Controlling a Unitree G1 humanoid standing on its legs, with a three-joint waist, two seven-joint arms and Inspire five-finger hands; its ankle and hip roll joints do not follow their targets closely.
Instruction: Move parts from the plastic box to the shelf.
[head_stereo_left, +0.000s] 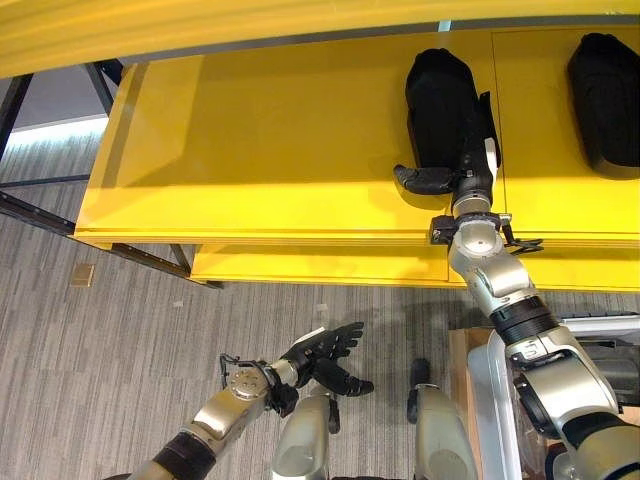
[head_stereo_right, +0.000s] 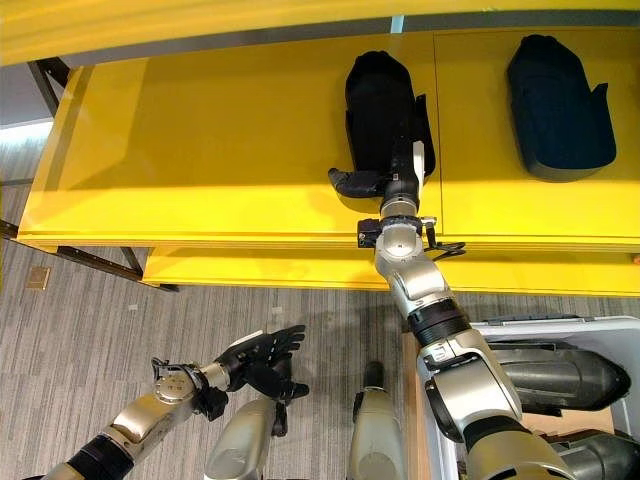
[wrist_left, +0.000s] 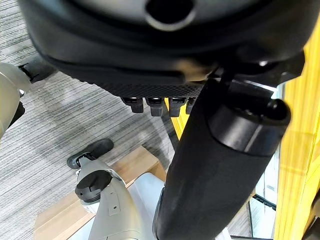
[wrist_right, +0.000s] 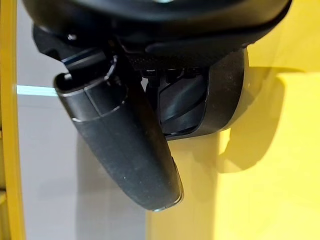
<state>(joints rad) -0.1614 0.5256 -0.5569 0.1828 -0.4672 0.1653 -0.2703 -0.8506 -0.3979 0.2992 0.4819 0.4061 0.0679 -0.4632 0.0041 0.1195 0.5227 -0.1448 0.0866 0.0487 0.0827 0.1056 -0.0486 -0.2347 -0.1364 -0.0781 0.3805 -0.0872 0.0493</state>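
Right eye view — part being set on the shelf
Right hand (head_stereo_right: 385, 180) is open at a black part (head_stereo_right: 380, 95) resting on the yellow shelf (head_stereo_right: 200, 150); best withdraw straight back. Left hand (head_stereo_right: 262, 352) hangs low, fingers released.

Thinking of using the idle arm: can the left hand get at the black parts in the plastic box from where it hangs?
Probably not directly. The left hand hangs open, low over the floor, while the plastic box and its black parts lie on the robot's right, beyond the right arm.
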